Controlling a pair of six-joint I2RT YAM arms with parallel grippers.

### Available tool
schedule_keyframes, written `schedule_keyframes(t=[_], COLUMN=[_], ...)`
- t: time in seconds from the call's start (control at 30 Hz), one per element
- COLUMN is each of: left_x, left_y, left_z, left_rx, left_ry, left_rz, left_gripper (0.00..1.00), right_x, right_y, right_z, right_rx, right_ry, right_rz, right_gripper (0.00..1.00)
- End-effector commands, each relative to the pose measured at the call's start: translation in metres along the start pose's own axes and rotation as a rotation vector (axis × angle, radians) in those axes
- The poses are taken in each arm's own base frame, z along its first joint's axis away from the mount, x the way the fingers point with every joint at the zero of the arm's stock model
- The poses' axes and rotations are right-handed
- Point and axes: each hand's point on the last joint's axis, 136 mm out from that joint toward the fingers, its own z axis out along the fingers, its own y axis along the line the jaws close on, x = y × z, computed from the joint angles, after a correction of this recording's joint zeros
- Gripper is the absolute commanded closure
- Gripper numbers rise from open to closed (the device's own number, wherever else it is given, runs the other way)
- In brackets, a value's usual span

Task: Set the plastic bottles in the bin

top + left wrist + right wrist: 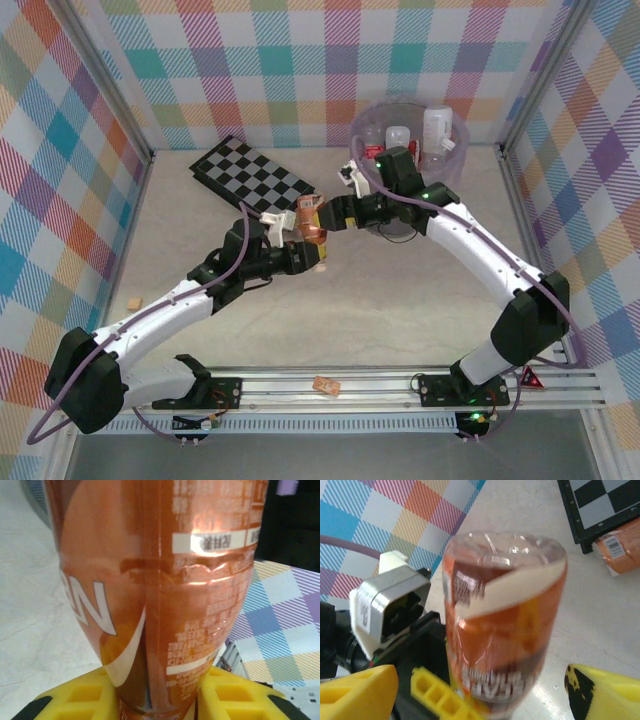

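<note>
Your bottle (165, 605) wears a creased orange-brown label with white lettering; your left gripper (157, 702) clamps its tapered end; your right gripper (480, 695) straddles it, jaws wide, clear of it.

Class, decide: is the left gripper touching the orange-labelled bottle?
Touching. In the left wrist view, yellow fingers of the left gripper press against both sides of the orange-labelled bottle.
</note>
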Motion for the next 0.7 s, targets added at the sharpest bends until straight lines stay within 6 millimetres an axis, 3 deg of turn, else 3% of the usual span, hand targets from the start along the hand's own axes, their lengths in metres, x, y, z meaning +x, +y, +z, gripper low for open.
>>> schedule_keyframes(t=[0.0,0.13,0.27,0.43,0.5,0.6,0.67], left_x=[-0.012,-0.012,-0.012,-0.012,-0.012,-0.013,-0.014], left_y=[-0.038,-0.035,-0.03,-0.025,-0.025,-0.022,-0.014], left_z=[-0.006,-0.006,-0.005,-0.003,-0.004,-0.007,-0.012], left_rx=[0.121,0.09,0.072,0.054,0.048,0.025,-0.024], left_ry=[-0.036,-0.043,-0.046,-0.048,-0.053,-0.061,-0.076], left_rz=[0.047,0.036,0.029,0.023,0.025,0.027,0.022], left_gripper=[0.98,0.98,0.98,0.9,0.76,0.32,0.12], right_x=[-0.014,-0.012,-0.011,-0.012,-0.015,-0.021,-0.025], right_y=[0.014,0.003,0.002,0.003,0.004,0.004,0.003], right_z=[0.009,0.019,0.022,0.018,0.016,0.01,0.004], right_rx=[-0.083,-0.063,-0.075,-0.055,-0.042,0.0,0.045], right_ry=[-0.031,-0.013,-0.006,-0.015,-0.019,-0.025,-0.024], right_rz=[-0.033,-0.004,0.003,-0.007,-0.016,-0.041,-0.061], right_gripper=[0.13,0.23,0.42,0.43,0.44,0.45,0.45])
